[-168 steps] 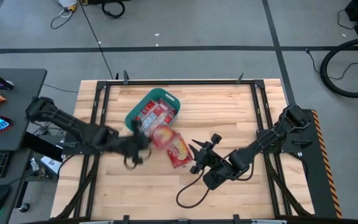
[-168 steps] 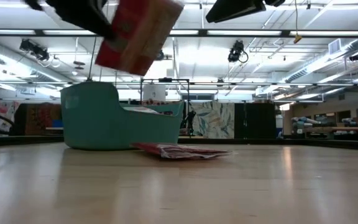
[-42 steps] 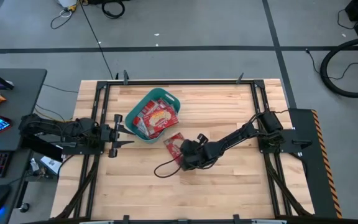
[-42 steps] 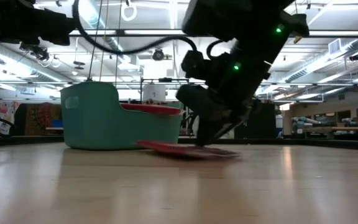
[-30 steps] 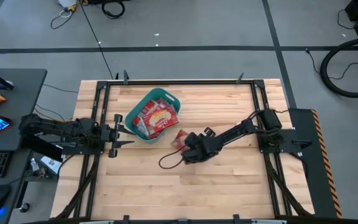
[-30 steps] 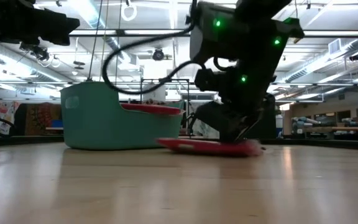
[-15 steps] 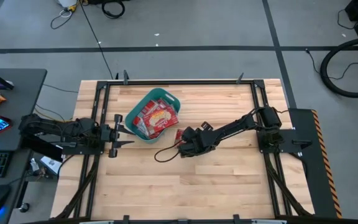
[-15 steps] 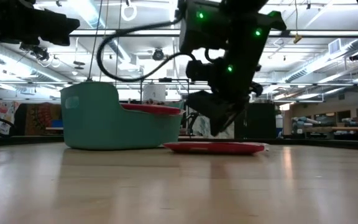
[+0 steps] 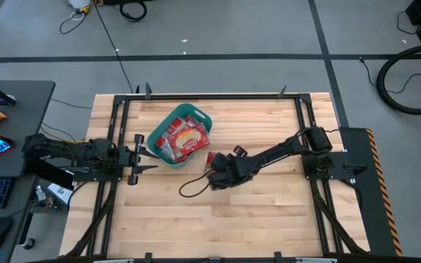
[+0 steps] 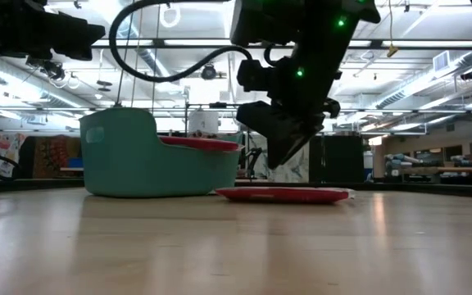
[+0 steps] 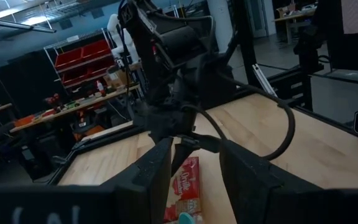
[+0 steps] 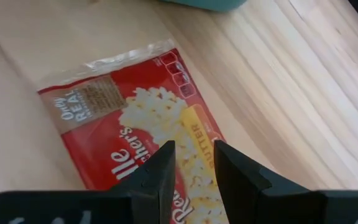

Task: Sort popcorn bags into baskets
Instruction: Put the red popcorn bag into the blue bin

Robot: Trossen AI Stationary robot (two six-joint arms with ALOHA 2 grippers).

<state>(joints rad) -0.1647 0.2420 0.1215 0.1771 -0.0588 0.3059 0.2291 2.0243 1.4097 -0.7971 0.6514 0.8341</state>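
Observation:
One red popcorn bag point(image 12: 135, 118) lies flat on the wooden table, just right of the teal basket point(image 9: 156, 137). The low view shows the same bag point(image 10: 285, 194) flat on the wood. The basket holds several red bags point(image 9: 183, 136). My right gripper point(image 12: 191, 152) hovers a little above the lone bag, fingers pointing down and open, with nothing between them. Seen in the low view, my right gripper point(image 10: 275, 160) is clear of the bag. My left gripper point(image 9: 136, 153) waits open at the table's left edge, beside the basket.
A black cable point(image 9: 192, 186) loops from the right arm over the table near the bag. Metal frame rails point(image 9: 115, 124) run along the table's sides. Bare wood stretches across the near half of the table point(image 9: 218, 226).
My right gripper has risen off the lone popcorn bag and drifted slightly toward the table's left. The bag, which it had been dragging, has slid a little and now lies flat and still beside the basket.

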